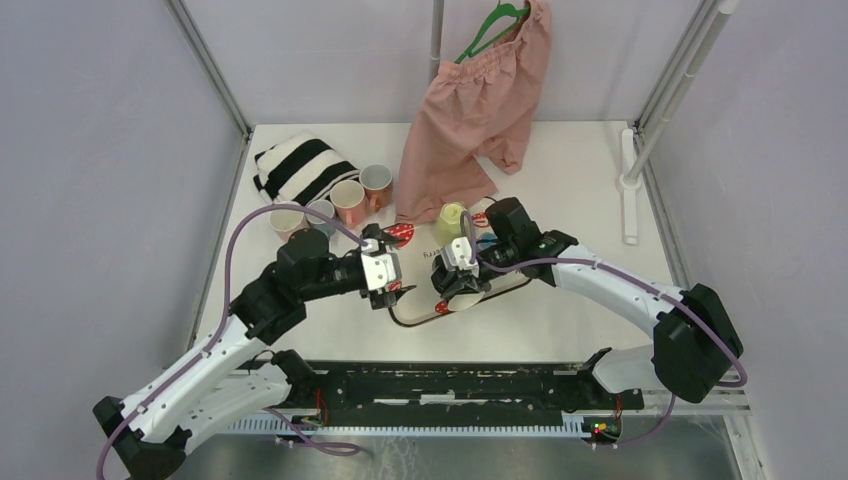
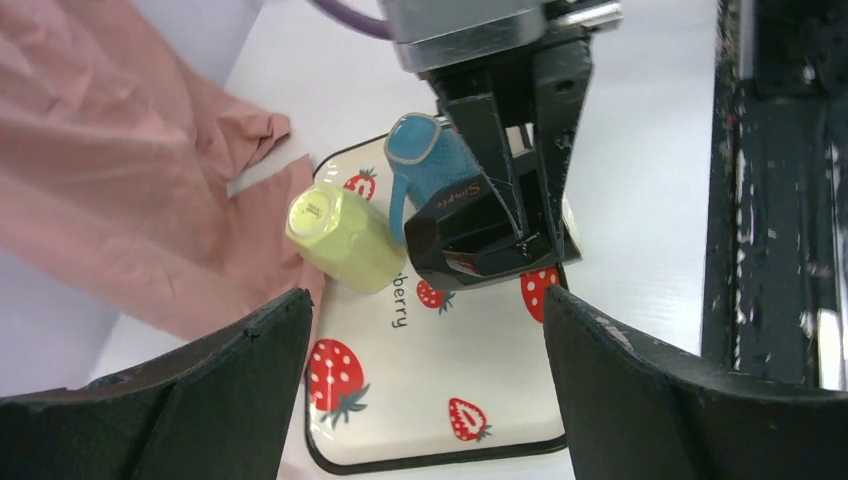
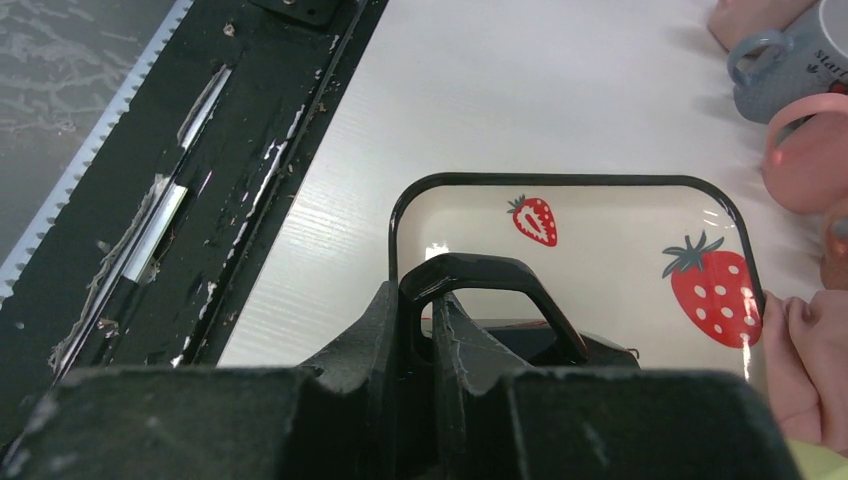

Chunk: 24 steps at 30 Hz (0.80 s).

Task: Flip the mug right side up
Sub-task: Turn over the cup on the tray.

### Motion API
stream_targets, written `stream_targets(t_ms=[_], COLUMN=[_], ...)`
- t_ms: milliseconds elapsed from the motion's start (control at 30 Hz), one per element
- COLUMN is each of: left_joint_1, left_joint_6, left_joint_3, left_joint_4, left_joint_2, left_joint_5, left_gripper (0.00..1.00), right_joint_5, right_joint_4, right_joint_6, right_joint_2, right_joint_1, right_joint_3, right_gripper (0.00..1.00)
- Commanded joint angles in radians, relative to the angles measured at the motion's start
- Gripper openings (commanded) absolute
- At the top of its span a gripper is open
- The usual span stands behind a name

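Left wrist view, black mug [image 2: 465, 238] pinched by R gripper [image 2: 522, 195], over tray [image 2: 420, 425]

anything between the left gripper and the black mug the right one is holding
Nothing visible. Between the open left gripper and the black mug in the right gripper lies only the white strawberry-print tray. The yellow-green mug sits off to the side; the blue mug is behind the black one.

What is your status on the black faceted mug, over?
Left gripper open, holding nothing. Right gripper shut on handle of black faceted mug, tilted over strawberry-print tray. Yellow-green cup and blue mug crowd it.
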Motion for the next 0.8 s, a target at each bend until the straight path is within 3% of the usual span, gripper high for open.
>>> stream_targets(t_ms=[0, 200, 467, 767], left_joint_1=[-0.006, -0.006, -0.008, -0.026], left_joint_6=[0.283, 0.388, 0.485, 0.524], left_joint_3=[0.048, 0.052, 0.082, 0.077], left_joint_4=[-0.078, -0.083, -0.104, -0.107], left_joint_2=[0.072, 0.107, 0.172, 0.215], left_joint_5=[0.176, 0.193, 0.268, 0.276], left_gripper=[0.91, 0.89, 0.87, 0.78], right_joint_5=[-0.078, -0.07, -0.135, -0.221], right_joint_4=[-0.005, -0.048, -0.26, -0.306], right_joint_6=[-0.126, -0.201, -0.4, -0.463], right_joint_2=[-0.014, 0.01, 0.055, 0.044], right_joint_1=[-0.004, -0.004, -0.003, -0.002], right_joint_3=[0.078, 0.124, 0.231, 0.234], right_gripper=[0.0, 0.0, 0.0, 0.0])
